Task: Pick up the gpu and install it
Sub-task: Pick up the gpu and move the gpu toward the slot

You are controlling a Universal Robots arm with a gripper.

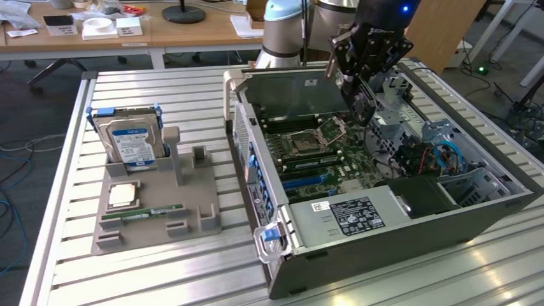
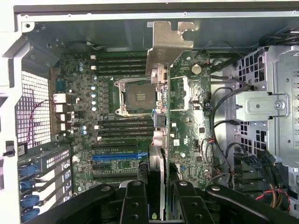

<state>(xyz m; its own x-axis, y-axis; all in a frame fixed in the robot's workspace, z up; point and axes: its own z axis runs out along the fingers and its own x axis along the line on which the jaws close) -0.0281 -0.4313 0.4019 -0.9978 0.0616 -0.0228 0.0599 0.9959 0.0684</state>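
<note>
Table (image 1: 170, 102) carries open computer case (image 1: 374, 236) at 3 o'clock in exterior view, parts tray (image 1: 157, 191) at 9 o'clock. Motherboard (image 2: 187, 140) exposed, blue slot (image 2: 114, 156) unoccupied. Gripper (image 2: 156, 200) over board, 1 o'clock in exterior view, pincer narrow, clamping gpu (image 2: 159, 154) edge-on. Pickup judged done; card not seated, install left.

Oblique overview; wrist straight above motherboard (image 2: 131, 116)
</note>
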